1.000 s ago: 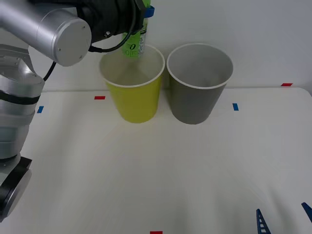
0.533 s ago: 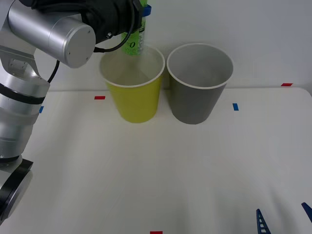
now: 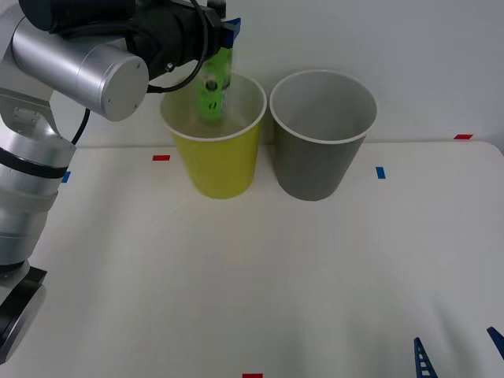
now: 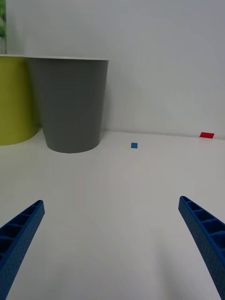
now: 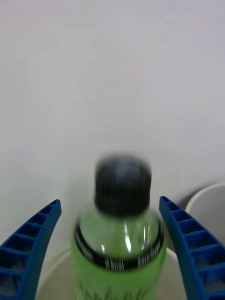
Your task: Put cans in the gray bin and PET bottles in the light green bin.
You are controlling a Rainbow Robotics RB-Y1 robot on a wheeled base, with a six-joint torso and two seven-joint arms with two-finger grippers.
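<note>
The PET bottle [image 3: 213,90], clear with a green label and black cap, hangs blurred in the mouth of the light green bin [image 3: 220,161], free of any grip. My left gripper [image 3: 226,30] is open around its upper part. In the left wrist view its blue fingers [image 5: 33,243] stand apart on either side of the bottle [image 5: 119,234] without touching it. The gray bin [image 3: 319,157] stands right beside the light green one. My right gripper [image 3: 457,350] is open and low at the table's near right. No cans are in view.
Both bins stand at the back of the white table [image 3: 252,276], close to the wall. Small red and blue tape marks [image 3: 380,172] dot the tabletop. The right wrist view shows the gray bin [image 4: 70,108] and the light green bin [image 4: 14,98] across bare table.
My left gripper has opened and let go of the bottle. The bottle is starting to drop from between the fingers down into the light green bin's mouth. The right arm has not moved.
</note>
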